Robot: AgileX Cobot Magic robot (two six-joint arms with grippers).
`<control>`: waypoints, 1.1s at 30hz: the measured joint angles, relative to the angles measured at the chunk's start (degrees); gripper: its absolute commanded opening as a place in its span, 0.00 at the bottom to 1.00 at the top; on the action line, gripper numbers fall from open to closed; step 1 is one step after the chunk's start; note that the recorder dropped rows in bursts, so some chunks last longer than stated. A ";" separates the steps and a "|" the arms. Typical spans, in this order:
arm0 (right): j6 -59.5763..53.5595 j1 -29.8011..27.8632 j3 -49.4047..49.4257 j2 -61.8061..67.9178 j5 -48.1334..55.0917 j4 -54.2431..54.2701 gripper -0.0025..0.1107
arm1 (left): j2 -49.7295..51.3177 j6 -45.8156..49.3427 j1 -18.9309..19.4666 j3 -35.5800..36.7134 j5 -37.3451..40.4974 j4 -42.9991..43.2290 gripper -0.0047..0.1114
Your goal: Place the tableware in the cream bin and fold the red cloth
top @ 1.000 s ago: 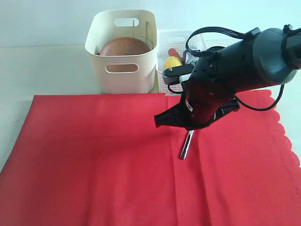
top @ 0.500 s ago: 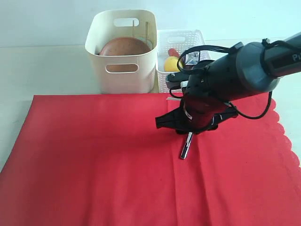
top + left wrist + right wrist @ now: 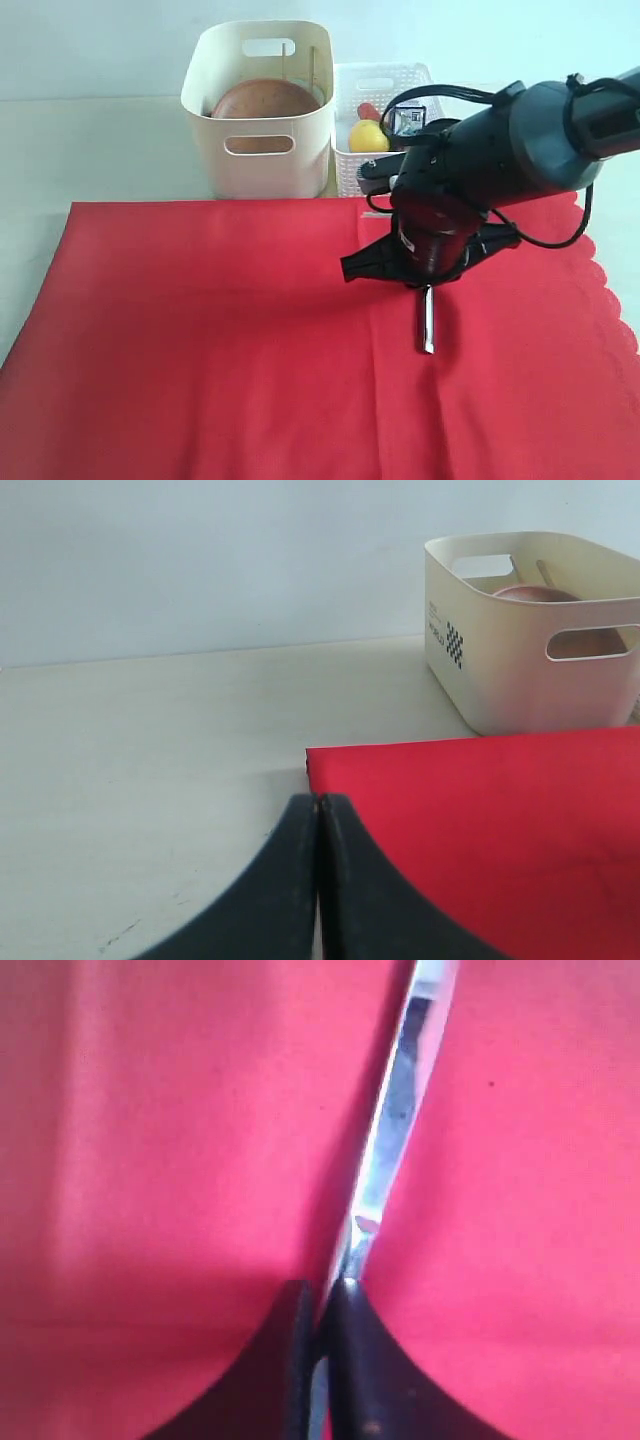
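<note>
Knife swung round; wrist view shows right gripper pinching it

Plain wall, pale tabletop, even light.
The bare bluish-white wall fills the top of the exterior frame; the off-white tabletop lies below it at upper left, meeting it in a straight line. Faint scuffs mark it in the left wrist view.

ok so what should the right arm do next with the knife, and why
Probably lift straight up a little. The right gripper is shut on the silver table knife, whose free end sits low by the red cloth; the cream bin stands further back with a tall wall, so the knife likely needs height first.
</note>
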 measured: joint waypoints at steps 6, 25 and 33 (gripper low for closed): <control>-7.57 0.00 0.47 -3.97 1.18 5.24 0.02 | 0.00 0.00 0.00 0.00 0.00 0.00 0.06; -11.51 -4.50 2.81 -6.00 -7.12 4.62 0.02 | 0.00 0.00 0.00 0.00 0.00 0.00 0.06; -11.27 -6.07 4.40 -5.87 -7.72 9.08 0.31 | 0.00 0.00 0.00 0.00 0.00 0.00 0.06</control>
